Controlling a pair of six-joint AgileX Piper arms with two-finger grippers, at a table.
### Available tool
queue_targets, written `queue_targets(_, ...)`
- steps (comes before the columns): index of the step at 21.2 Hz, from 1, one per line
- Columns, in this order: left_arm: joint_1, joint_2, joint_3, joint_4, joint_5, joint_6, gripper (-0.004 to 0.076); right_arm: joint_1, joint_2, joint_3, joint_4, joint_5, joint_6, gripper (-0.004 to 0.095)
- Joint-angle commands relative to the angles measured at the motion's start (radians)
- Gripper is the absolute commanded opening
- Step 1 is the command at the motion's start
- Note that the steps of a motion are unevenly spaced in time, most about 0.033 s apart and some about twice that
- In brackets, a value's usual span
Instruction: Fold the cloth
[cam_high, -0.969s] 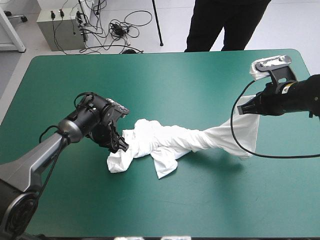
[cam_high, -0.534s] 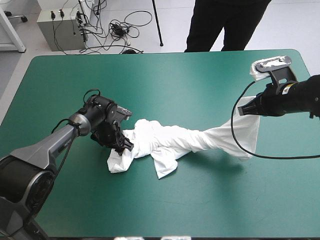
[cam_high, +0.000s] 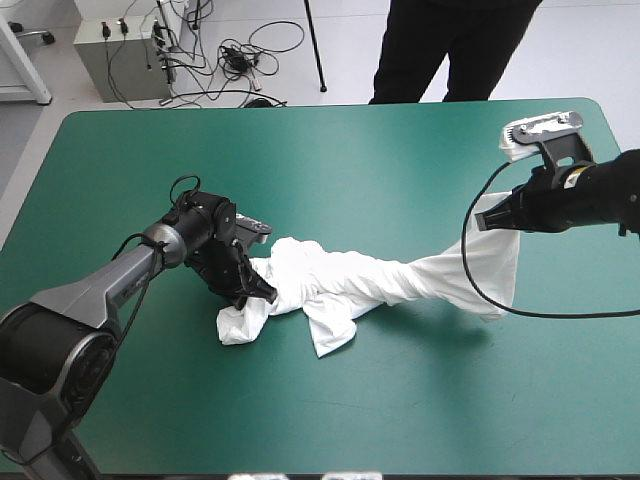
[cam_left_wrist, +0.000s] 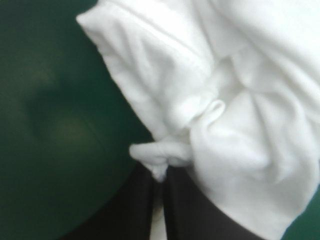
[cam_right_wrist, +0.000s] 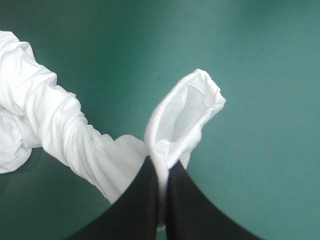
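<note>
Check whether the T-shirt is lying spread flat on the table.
No, the T-shirt is twisted into a rope stretched between the left gripper and the right gripper, which holds its end raised.

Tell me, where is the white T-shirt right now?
In the high view the T-shirt lies twisted across the middle of the table, its left end pinched by the left gripper, its right end held up by the right gripper.

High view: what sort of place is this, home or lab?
Probably a robotics lab: a teal-green table, the left pincer and right pincer each shut on a white T-shirt, loose cables and a grey box on the floor beyond.
</note>
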Motion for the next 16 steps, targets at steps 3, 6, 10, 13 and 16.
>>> queue_targets(3, -0.010, -0.095, -0.043, 0.041, 0.005, -0.016, -0.0009, 0.001, -0.030, -0.035, 0.009, -0.054, -0.012, -0.0017)
queue_targets(6, -0.010, -0.244, -0.194, 0.066, 0.086, -0.016, -0.0009, 0.001, -0.030, -0.058, 0.005, -0.071, -0.012, -0.0017)
queue_targets(10, -0.010, -0.411, -0.471, 0.043, 0.142, -0.045, -0.0009, 0.001, -0.030, -0.169, 0.008, -0.079, 0.003, -0.0017)
queue_targets(13, -0.010, -0.498, -0.590, 0.014, 0.159, -0.047, -0.0009, 0.001, -0.030, -0.258, 0.036, -0.043, 0.010, -0.0017)
queue_targets(16, -0.012, -0.571, -0.607, 0.014, 0.164, -0.058, -0.0009, 0.001, -0.045, -0.308, 0.106, -0.033, 0.010, -0.0017)
